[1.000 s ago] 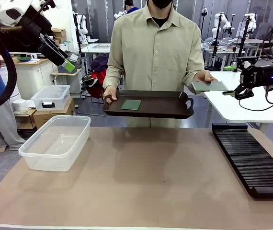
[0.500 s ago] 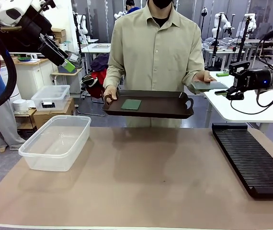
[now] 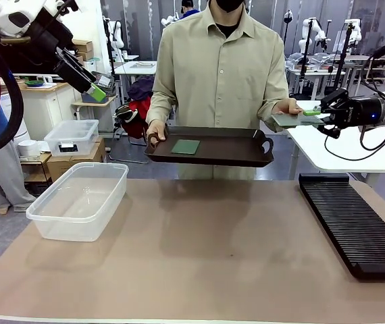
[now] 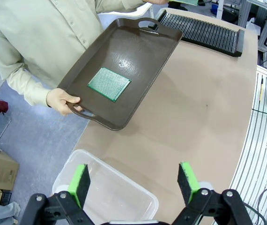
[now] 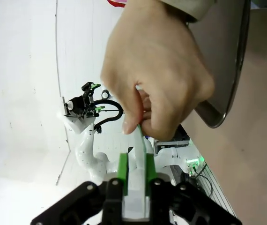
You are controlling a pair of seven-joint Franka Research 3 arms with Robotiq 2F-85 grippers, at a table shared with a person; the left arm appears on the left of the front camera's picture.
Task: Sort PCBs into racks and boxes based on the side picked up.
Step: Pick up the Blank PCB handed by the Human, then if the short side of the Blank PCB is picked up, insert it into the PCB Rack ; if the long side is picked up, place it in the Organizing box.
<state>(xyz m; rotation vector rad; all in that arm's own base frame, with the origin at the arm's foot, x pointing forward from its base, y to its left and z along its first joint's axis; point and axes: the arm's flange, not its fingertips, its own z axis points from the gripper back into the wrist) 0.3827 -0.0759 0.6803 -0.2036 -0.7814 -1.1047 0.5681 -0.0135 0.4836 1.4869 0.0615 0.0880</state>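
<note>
A person at the far side holds a dark brown tray by one handle, with one green PCB lying flat on it. The other hand holds a second PCB out to the right. My right gripper is shut on that board's far edge. In the right wrist view its green pads flank the board, seen edge-on, under the person's fingers. My left gripper hangs high at the left, open and holding nothing. The left wrist view looks down past that gripper on the tray and the PCB.
The clear tub stands on the table at the left; it also shows below the left gripper. The long black rack lies along the right side, and also shows as rack. A smaller lidded box sits behind the table.
My right gripper moved left to the board in the person's outstretched hand and its jaws closed on the board's edge. The left arm, the tray and the person's hands stayed put.
</note>
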